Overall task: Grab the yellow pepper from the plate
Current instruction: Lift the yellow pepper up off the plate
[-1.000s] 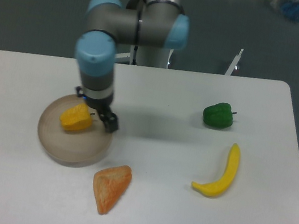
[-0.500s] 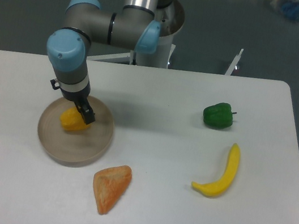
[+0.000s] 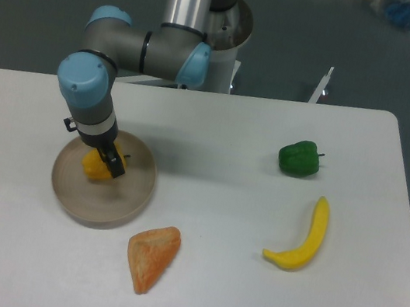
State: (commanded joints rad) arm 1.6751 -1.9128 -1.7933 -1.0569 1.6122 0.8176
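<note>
Nearest the camera, an orange wedge-shaped piece of play food lies on the white table. To its right, a curved yellow banana rests near the table's right side.

Just behind the wedge sits the plate, a round shallow grey-beige dish at the table's left. The yellow pepper rests on it, toward the back left of the dish, a small lumpy yellow-orange block. Only part of it shows, because the claw covers its top and right side.

The pepper looks light and rigid, like a hollow toy, with a smooth, bulging skin that could slip out of a shallow pinch. The likely best hold is across its widest middle, with one finger on each flat side, rather than at the stem or a lobe's edge.

The gripper is down on the pepper, one dark finger lying against its right face. The claw stands wide open and has not pinched the pepper. The pepper appears to sit on the plate, not yet lifted.

Farther back and to the right, a green pepper sits well apart. The arm rises from its base beyond the table's far edge.
</note>
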